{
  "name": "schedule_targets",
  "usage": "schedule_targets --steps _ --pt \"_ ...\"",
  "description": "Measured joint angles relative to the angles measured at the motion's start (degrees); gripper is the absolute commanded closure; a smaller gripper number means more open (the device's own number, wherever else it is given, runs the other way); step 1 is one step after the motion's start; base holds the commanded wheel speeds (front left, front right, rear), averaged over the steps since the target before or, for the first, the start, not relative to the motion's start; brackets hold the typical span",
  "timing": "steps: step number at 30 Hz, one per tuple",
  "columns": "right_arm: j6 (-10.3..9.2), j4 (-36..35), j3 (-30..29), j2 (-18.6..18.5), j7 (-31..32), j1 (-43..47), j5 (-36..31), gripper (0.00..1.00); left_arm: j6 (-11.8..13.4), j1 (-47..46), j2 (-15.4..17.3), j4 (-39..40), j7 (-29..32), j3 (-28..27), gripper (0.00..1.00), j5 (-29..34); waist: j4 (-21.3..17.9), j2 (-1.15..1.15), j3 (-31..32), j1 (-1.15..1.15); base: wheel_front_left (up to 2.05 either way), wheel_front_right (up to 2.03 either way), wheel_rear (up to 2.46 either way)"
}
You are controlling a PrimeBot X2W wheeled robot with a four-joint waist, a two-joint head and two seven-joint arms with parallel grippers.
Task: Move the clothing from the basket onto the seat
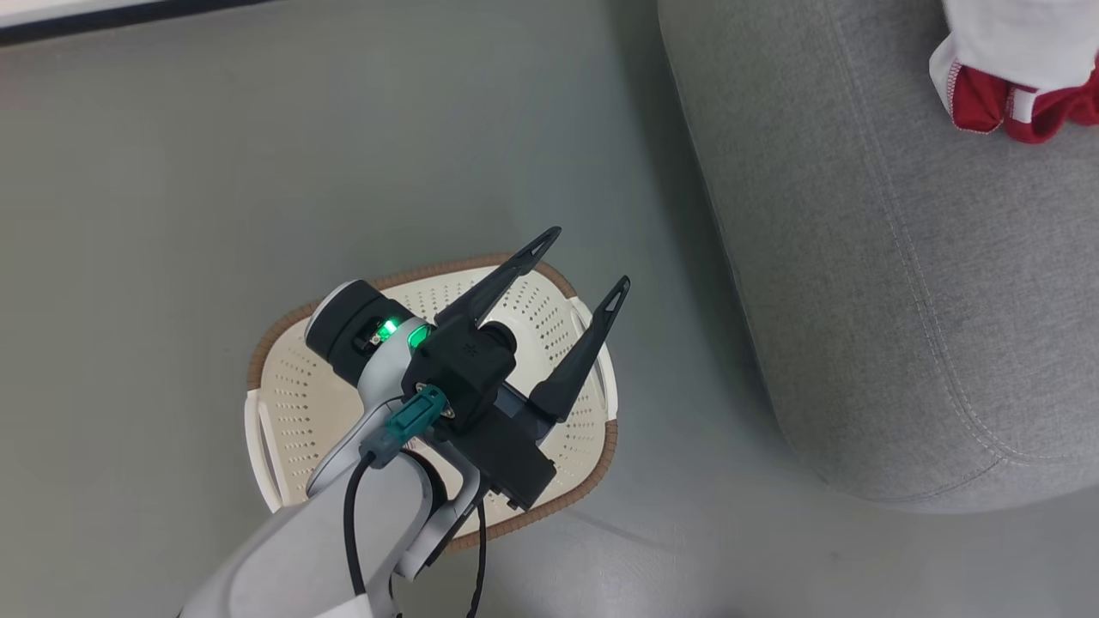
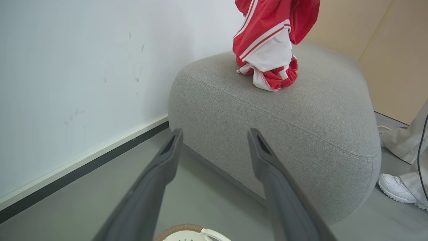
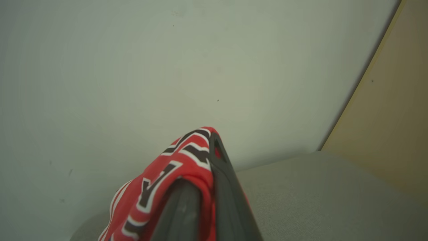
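The left gripper (image 1: 588, 257) hangs over the basket (image 1: 296, 403), its two dark fingers spread wide and pointing toward the seat (image 1: 901, 257). Well beyond those fingertips, the clothing (image 2: 267, 50) hangs as a red and white striped bundle. Its long axis is upright and its lower end is crumpled onto the seat's grey top. The right gripper (image 3: 205, 150) has its fingers pressed together on a fold of the clothing. The fabric drapes over one finger, with black and white block lettering running along that finger's length toward the wrist.
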State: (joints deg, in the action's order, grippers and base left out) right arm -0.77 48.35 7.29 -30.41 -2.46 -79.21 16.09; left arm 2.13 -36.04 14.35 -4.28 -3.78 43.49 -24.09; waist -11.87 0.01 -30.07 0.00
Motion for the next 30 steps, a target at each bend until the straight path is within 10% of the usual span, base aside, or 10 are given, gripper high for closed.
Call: schedule_targets --steps 20,24,26,30 --pt "-0.81 14.5 1.5 6.2 -2.0 6.3 0.0 0.98 0.9 -1.0 0.0 0.6 1.7 0.3 0.00 0.1 0.7 0.00 -2.6 0.00 0.00 0.00 0.00" --pt "-0.16 15.5 2.4 6.8 -3.6 6.9 -0.1 0.53 0.9 -0.9 0.0 0.5 1.6 0.1 0.00 0.1 0.7 0.00 -2.1 -0.01 0.00 0.00 0.00" --pt "0.29 15.9 2.7 7.1 -4.3 7.0 -0.5 0.00 0.9 -0.9 0.0 0.1 1.6 0.1 0.00 0.0 0.5 0.00 -1.7 0.00 0.00 0.00 0.00" --pt "1.12 16.7 3.9 8.4 -6.3 7.3 -1.1 0.00 0.9 -0.1 0.0 -0.8 1.1 0.0 0.00 -0.3 0.0 0.00 -0.7 -0.01 0.00 0.00 0.00"
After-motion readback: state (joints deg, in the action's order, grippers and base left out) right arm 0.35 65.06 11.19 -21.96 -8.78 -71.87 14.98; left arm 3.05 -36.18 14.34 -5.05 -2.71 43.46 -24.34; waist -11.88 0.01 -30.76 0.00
